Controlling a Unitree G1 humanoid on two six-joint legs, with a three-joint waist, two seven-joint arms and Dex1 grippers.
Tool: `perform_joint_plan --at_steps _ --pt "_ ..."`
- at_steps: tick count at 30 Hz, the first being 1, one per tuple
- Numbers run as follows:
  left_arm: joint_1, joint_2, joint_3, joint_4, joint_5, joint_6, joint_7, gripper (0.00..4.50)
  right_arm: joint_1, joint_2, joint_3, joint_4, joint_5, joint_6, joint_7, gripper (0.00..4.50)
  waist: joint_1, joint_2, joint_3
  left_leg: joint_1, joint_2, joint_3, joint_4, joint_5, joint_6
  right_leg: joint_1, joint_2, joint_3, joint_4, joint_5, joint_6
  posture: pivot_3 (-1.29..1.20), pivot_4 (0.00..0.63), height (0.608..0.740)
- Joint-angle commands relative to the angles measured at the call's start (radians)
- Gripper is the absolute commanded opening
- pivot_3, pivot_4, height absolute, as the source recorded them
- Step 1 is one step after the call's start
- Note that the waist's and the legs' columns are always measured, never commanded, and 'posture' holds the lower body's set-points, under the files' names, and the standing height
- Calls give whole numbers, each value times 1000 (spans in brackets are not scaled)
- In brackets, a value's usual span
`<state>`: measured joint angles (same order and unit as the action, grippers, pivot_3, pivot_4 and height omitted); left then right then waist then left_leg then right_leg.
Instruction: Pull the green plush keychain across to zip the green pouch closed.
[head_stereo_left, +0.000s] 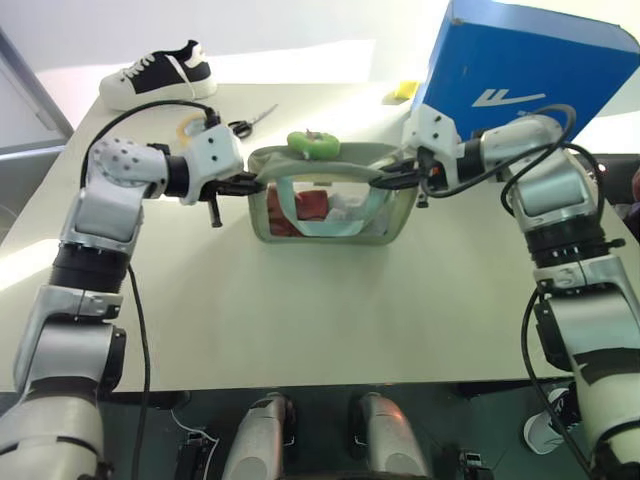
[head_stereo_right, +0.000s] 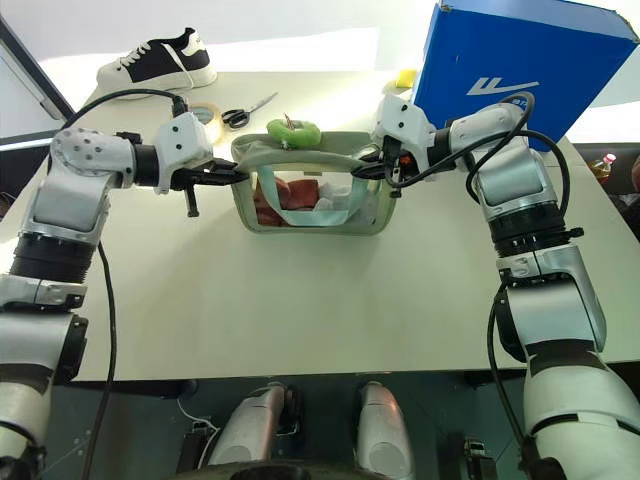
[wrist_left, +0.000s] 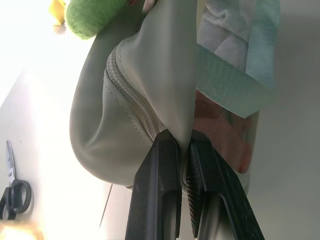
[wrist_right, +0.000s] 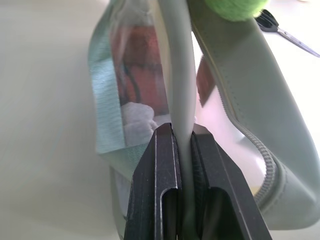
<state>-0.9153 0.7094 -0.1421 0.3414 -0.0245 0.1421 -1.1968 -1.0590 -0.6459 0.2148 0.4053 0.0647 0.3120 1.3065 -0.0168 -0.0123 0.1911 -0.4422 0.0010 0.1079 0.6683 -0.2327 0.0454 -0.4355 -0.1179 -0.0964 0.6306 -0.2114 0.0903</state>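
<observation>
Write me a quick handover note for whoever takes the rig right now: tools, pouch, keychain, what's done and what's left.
Left tool: shut on the green pouch, pinching the top edge at its left end.
Right tool: shut on the pouch's top edge at the right end.
The pouch stands on the table, held between both arms, with the teal strap hanging in front.
The green plush keychain sits on the top rim, nearer the left end; neither tool holds it.
Done: both ends gripped.
Left: the mouth looks open, so probably free one tool, take the keychain and pull it across.
</observation>
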Motion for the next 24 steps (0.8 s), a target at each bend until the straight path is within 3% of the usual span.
perform_joint_plan --at_steps 1,4,8,13,19,24 --pt "-15 19 11 -12 2 -19 3 0 7 -5 -37 -112 74 89 33 835 0 0 0 0 0 0 0 0 0 0 0 0 0 0 0 0 150 740" --pt "-16 17 9 -4 5 -27 11 0 8 -16 -44 -141 95 119 49 2166 1 0 0 0 0 0 0 -1 1 0 0 0 0 0 0 0 150 740" --pt "-14 13 8 4 5 -38 15 0 -119 35 -106 -21 118 103 -42 4161 0 0 0 0 0 0 0 -1 2 0 0 0 0 0 0 0 150 740" --pt "-14 0 0 18 13 -74 24 0 -225 164 -144 35 190 193 -105 4161 -1 0 0 0 0 0 -1 0 0 -1 0 0 0 0 0 0 150 740" --pt "-10 -22 -3 10 7 -86 22 0 -336 295 -153 337 114 188 -343 4161 6 -1 0 0 -1 -1 0 0 -1 0 -1 0 0 0 0 0 150 740" --pt "-6 -32 -1 1 4 -91 27 0 -390 334 -170 510 100 188 -421 4161 5 0 0 -1 -2 -1 -1 0 -1 0 -1 0 0 0 0 0 150 740"
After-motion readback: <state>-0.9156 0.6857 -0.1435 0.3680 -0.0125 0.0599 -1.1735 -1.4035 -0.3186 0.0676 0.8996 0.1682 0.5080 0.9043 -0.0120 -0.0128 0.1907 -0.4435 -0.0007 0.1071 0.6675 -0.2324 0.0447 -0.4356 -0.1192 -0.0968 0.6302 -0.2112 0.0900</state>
